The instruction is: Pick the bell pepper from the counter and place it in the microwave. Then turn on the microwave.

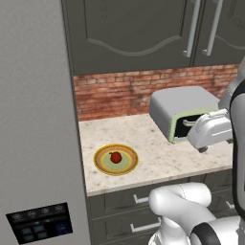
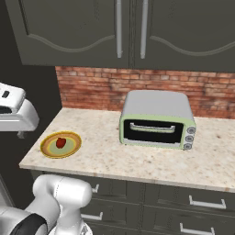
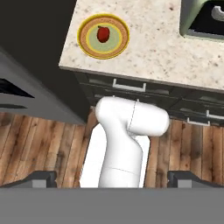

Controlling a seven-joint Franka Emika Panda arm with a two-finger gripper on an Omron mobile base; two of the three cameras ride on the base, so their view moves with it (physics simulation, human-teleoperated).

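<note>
Sitting on its plate [image 1: 101,165] near the counter [image 1: 162,162] edge: bell pepper [image 1: 115,157].

Glossy white, rounded arm [image 1: 184,203] segments meet at black joint bands; the fingertips [image 3: 41,178] are dark grey.

Base views flank the counter [image 1: 158,153]; hand view overlooks it.

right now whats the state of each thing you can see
bell pepper: resting on the plate, not held
plate: flat on the counter near its left end
counter: carries the plate and the toaster oven
toaster oven: door shut, by the brick wall
gripper: open, holding nothing, away from the pepper
upper cabinets: doors shut
drawers: shut
</note>
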